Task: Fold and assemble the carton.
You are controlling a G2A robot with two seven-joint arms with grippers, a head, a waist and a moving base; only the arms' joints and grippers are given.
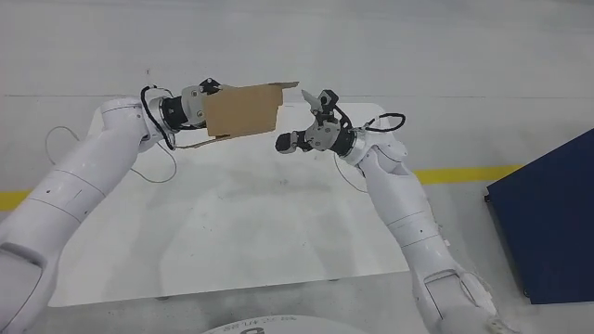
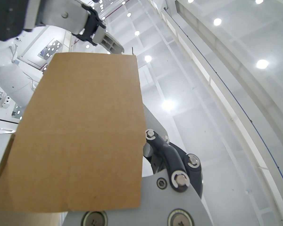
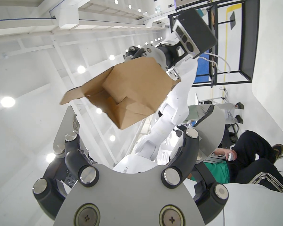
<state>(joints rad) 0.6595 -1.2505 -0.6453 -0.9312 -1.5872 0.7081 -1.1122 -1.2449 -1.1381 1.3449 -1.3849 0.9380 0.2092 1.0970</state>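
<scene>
A brown carton (image 1: 243,109) is held up in the air over the far part of the table, partly formed, with a loose flap sticking out at its right end. My left gripper (image 1: 206,102) is shut on its left end. In the left wrist view a flat carton panel (image 2: 85,130) lies against one grey finger (image 2: 153,123). My right gripper (image 1: 295,121) is open just to the right of the carton, with nothing between its fingers. In the right wrist view the carton (image 3: 132,90) hangs beyond my right gripper (image 3: 139,121), showing folded bottom flaps.
The white table (image 1: 232,241) lies below both arms. A dark blue block (image 1: 548,213) stands on the floor to the right, past a yellow floor line (image 1: 464,173). A black rack (image 3: 226,48) stands in the room behind.
</scene>
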